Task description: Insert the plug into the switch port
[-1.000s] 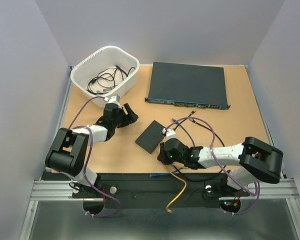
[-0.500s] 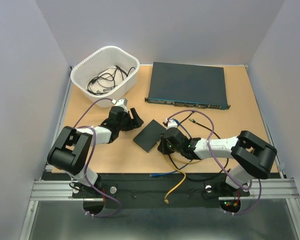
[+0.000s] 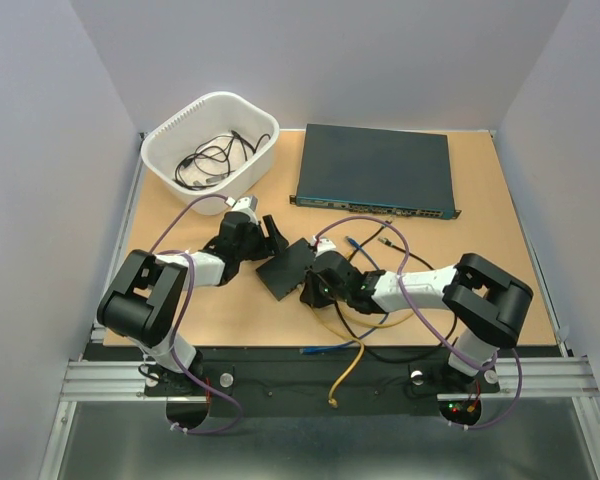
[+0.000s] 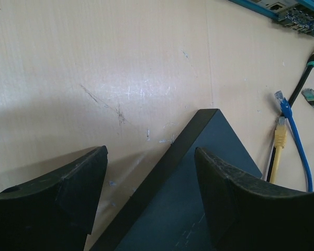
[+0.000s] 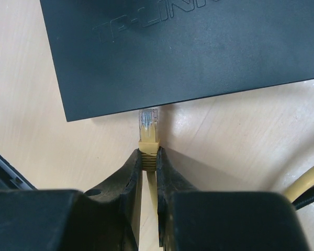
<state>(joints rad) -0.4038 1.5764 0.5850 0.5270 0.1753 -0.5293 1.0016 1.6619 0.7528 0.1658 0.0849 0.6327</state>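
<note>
The small flat black box [image 3: 285, 268] lies mid-table, and its lettered top fills the upper part of the right wrist view [image 5: 188, 47]. Its switch port is hidden under the near edge. My right gripper [image 5: 149, 152] is shut on the yellow boot of the plug [image 5: 148, 120]. The plug's clear tip points at that near edge and just reaches it. My left gripper [image 4: 150, 152] is open, and a corner of the box [image 4: 220, 130] sits between its fingers. From above, the left gripper [image 3: 268, 238] is at the box's upper left and the right gripper [image 3: 310, 290] at its lower right.
A large dark unit [image 3: 373, 170] with a row of ports stands at the back. A white basket [image 3: 210, 140] holding black cables is at the back left. Loose blue [image 4: 279, 97], yellow [image 4: 280, 129] and black plugs lie right of the box. Cables trail over the front edge [image 3: 355, 370].
My right gripper has carried the plug left and forward up to the box edge. The box has shifted left and turned. My left gripper has moved right onto the box corner.
</note>
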